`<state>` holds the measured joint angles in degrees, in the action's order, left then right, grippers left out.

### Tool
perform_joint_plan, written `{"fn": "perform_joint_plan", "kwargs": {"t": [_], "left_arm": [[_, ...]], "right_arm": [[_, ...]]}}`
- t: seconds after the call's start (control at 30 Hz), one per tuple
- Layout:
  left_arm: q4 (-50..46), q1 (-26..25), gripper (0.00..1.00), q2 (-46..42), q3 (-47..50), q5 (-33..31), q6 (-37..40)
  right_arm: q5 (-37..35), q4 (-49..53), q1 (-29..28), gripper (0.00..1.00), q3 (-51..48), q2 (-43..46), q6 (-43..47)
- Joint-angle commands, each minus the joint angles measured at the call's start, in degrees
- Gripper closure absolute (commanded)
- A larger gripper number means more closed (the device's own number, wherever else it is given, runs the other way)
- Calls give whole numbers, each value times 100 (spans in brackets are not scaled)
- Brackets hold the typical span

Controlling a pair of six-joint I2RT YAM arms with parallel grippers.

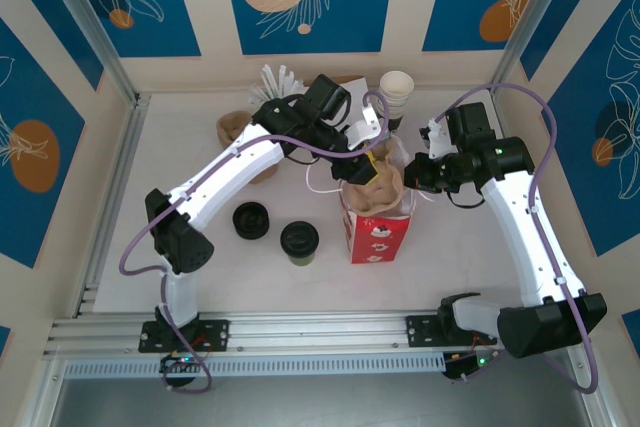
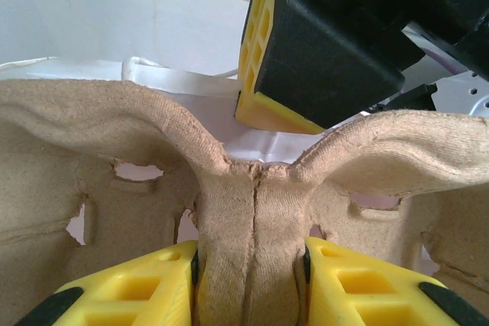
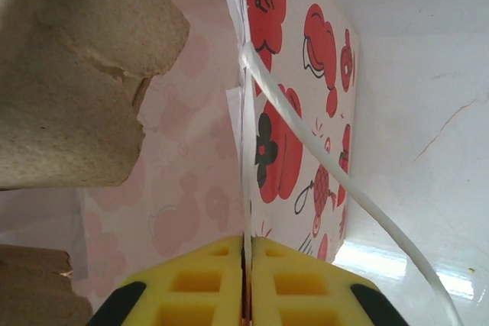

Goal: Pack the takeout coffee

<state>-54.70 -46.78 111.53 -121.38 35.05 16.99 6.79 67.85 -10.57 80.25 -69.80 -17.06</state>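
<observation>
The takeout coffee (image 1: 299,240), a short greenish cup with a round black lid, stands on the table left of the red bag (image 1: 380,232), apart from both grippers. A brown pulp cup carrier (image 1: 378,187) sits in the bag's open mouth. My left gripper (image 1: 373,160) reaches down from the back and is shut on the carrier's centre ridge (image 2: 252,219), with a yellow pad (image 2: 153,288) on each side. My right gripper (image 1: 420,173) pinches the bag's right wall (image 3: 306,112) at its top edge, and its fingers (image 3: 246,253) are shut on the paper. A white bag handle (image 3: 321,150) loops past.
A loose flat black lid (image 1: 250,219) lies left of the coffee. A stack of white cups (image 1: 396,92) stands at the back, with brown paper items (image 1: 235,127) and white sticks (image 1: 275,77) at the back left. A metal rail (image 1: 300,327) runs along the near edge.
</observation>
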Motion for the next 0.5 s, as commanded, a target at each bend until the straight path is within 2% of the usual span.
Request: {"fn": "perform_joint_plan", "kwargs": {"t": [0.0,0.2,0.33,0.47], "left_arm": [[-119,-28,65,156,-32,-30,124],[-167,-15,65,358,-262,3,87],[-243,-20,65,494,-412,-48,72],[-248,-4,65,555,-421,-60,70]], "right_arm": [[85,147,-46,84,202,113,-75],[217,289,-20,60,373,352,-66],[230,524,155,54,572,537,-78],[312,777,367,53,765,720,-130]]}}
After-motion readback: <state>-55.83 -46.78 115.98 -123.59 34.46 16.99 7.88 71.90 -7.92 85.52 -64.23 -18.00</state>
